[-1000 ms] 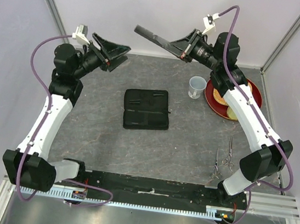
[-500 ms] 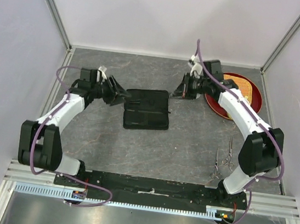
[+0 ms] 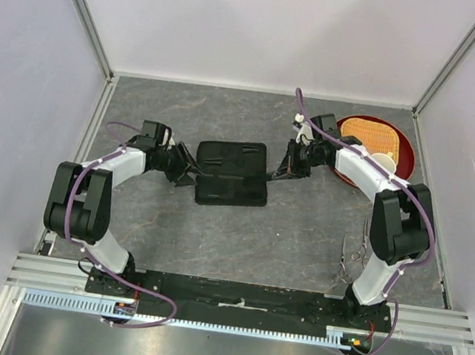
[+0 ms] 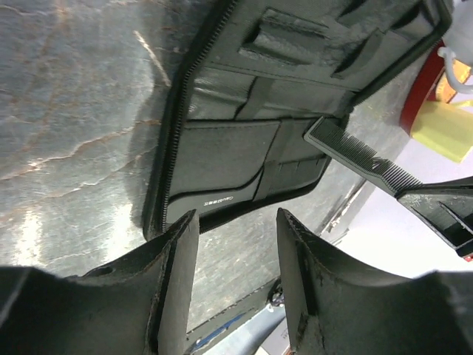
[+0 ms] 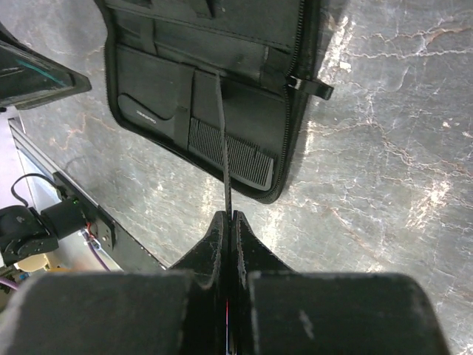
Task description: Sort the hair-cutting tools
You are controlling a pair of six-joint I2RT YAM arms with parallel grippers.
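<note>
The black case lies open flat at the table's middle. My right gripper is shut on a slim black comb, seen edge-on, whose far end reaches over the case's pockets. A second black comb lies tucked in the case's lower pocket. In the left wrist view the held comb hangs over the case's corner. My left gripper stands open and empty just off the case's left edge. Silver scissors lie on the table by the right arm's base.
A red round tray with an orange mat, a yellow piece and a clear cup sits at the back right, under the right forearm. Grey stone-patterned table, walls on three sides.
Both arms have come down from raised poses to the case. The right one brought the comb down onto the case's right side; the left gripper's jaws have narrowed.
</note>
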